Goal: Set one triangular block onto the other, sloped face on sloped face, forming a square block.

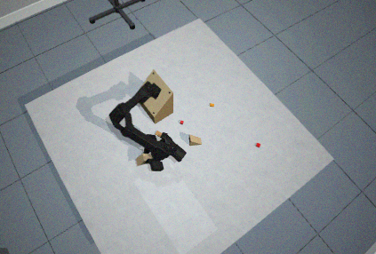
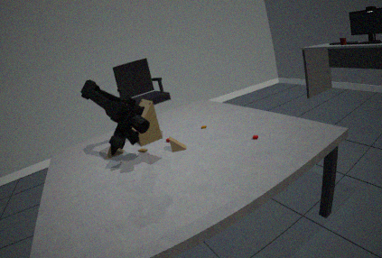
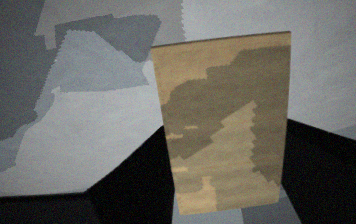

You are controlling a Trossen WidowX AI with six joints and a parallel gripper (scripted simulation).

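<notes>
One triangular wooden block [image 1: 142,159] [image 2: 110,155] [image 3: 225,90] is held above the table, with one broad rectangular face toward the wrist camera. My gripper [image 1: 147,158] [image 2: 116,152] [image 3: 215,128] is shut on this block, one finger on each side. In the exterior view it hangs over its shadow, partly hidden by the fingers. The other triangular block [image 1: 195,140] [image 2: 177,145] rests alone on the table [image 1: 260,191] [image 2: 237,180], to the right of the gripper in the top and exterior views, its sloped face showing. The two blocks are apart.
A large wooden wedge [image 1: 169,108] [image 2: 153,128] stands under the arm's base. A small flat wooden piece [image 1: 158,133] [image 2: 143,150] lies near the gripper. Red bits [image 1: 181,122] [image 1: 258,145] [image 2: 256,137] and an orange bit [image 1: 212,105] [image 2: 203,127] lie beyond or right of the resting block.
</notes>
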